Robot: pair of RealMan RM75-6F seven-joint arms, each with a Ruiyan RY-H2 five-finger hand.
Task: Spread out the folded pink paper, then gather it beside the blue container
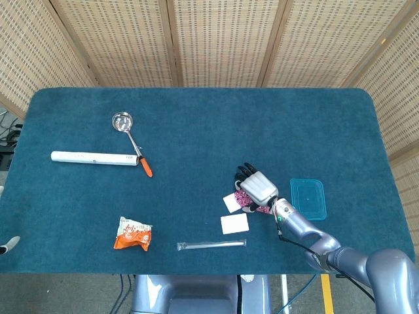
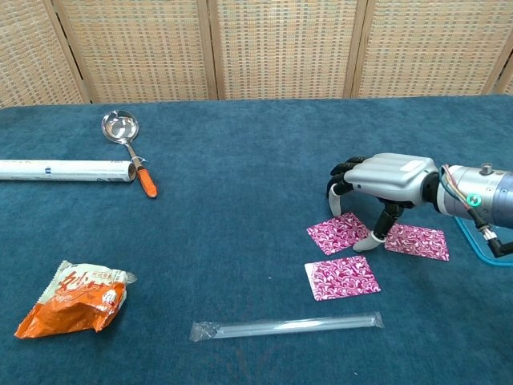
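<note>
Readable writing: the orange snack packet (image 2: 72,308), lower left of the chest view, carries orange-red printed characters, too small to read. The white roll (image 2: 66,170) at the left edge shows small blue marks, illegible. No other label can be read.

Left to right in the chest view:

1. White roll, lying horizontally at the left edge, mid-height.
2. Ladle (image 2: 128,148) with a steel bowl and an orange handle tip, upper left. Its handle ends just beside the roll's right end.
3. Orange snack packet, lower left, well apart from the other items.
4. Clear plastic tube (image 2: 285,326), lying horizontally at lower centre.
5. Pink paper (image 2: 377,253), right of centre, lying on the blue table cloth (image 2: 240,224) as three patterned squares: one upper left, one lower, one to the right.
6. Right hand (image 2: 385,180), palm down over the gap between the upper-left and right squares. Its fingers (image 2: 341,186) are curled downward with nothing in them; the thumb tip rests on the cloth between the two squares, touching or just beside their edges.
7. Blue container (image 2: 485,241), at the right edge, partly hidden behind the forearm. The head view shows the blue container (image 1: 308,199) just right of the hand, near the paper.

The left hand barely appears, at the left edge of the head view.
</note>
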